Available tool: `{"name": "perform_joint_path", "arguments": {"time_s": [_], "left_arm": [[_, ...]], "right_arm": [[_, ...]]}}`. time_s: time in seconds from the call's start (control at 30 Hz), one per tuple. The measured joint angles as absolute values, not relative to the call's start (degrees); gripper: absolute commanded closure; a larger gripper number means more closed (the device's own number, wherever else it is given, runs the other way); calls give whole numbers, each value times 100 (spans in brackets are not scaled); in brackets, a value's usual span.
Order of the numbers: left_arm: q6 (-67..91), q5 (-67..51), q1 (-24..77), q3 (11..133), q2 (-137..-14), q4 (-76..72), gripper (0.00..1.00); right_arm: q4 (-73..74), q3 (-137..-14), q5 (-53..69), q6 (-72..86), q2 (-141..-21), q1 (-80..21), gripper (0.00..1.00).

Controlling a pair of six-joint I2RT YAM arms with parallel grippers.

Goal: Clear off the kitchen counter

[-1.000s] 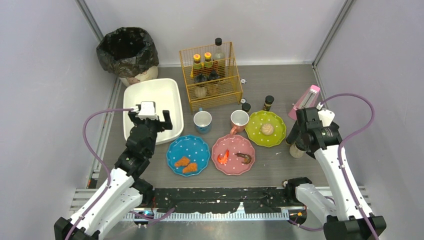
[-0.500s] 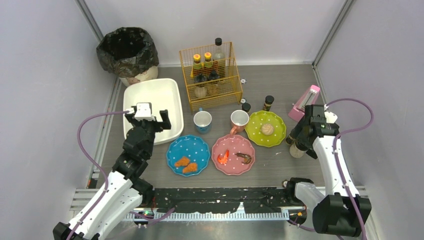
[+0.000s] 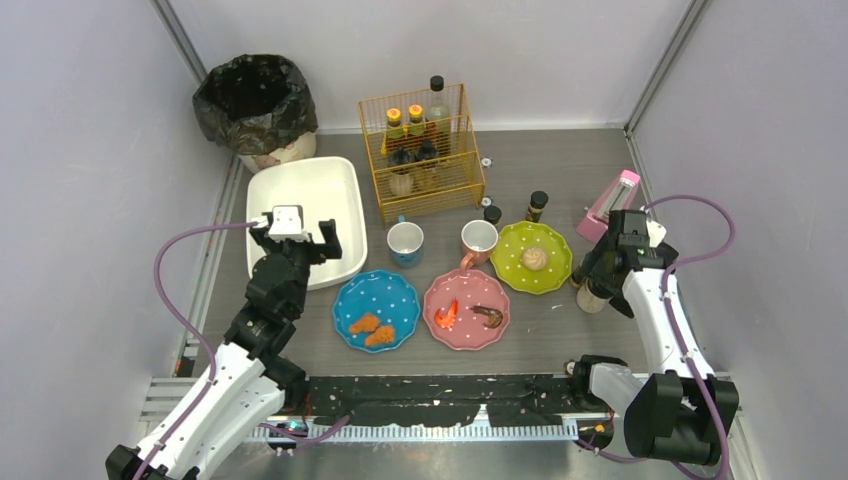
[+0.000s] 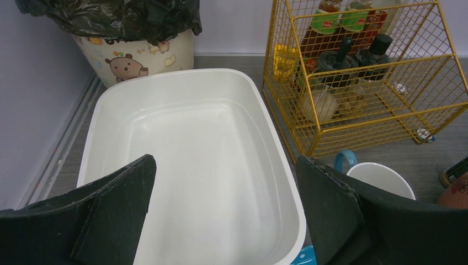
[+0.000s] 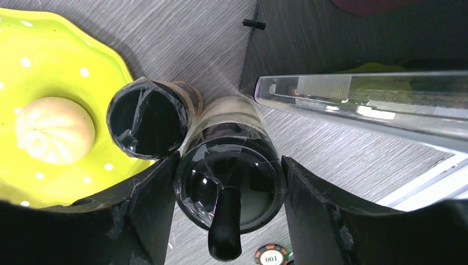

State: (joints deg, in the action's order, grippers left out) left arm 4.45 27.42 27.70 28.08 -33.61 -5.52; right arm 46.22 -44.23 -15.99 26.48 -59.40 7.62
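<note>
Bracketing a black-capped bottle (image 5: 230, 182) with the right gripper (image 5: 230, 161), hold impossible to tell; risking a finger (image 5: 144, 221) toppling the touching left-hand bottle (image 5: 148, 118).

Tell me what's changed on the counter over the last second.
The right gripper lowered over the dark-topped bottle beside the green plate, and its jaws narrowed around it; a firm grip isn't clear yet. The left gripper stayed open by the white tub. Everything else stayed put.
</note>
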Motion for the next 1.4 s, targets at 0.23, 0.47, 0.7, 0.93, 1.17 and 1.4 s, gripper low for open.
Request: {"name": "perform_joint_path", "arguments": {"time_s": [0.23,0.47,0.7,0.93,1.17,1.4], "left_arm": [[443,2742,2770,2808,-3358,-552,1],[427,2742,2770,2808,-3361,-552,1],[421,2744,2770,2808,-3378,-554,1],[421,2744,2768,2808,-3459,-554,1],[425,2738,2768,2810,-3465,-548,1],[421,2740,2770,2849,-3343,-526,1]], "right_arm": [[4582,-4412,-1590,2604,-5922,762,67],[5085,-4471,-1323,2652,-5638,757,90],[5986,-5170,-1221,2847,-5398,255,95],[7070,-7017,-1315,2976,-5577,-947,94],[7153,-9166,-1409,2665,-6639,-2128,95],[6598,-10702,-1369,2067,-8418,-2692,95]]}}
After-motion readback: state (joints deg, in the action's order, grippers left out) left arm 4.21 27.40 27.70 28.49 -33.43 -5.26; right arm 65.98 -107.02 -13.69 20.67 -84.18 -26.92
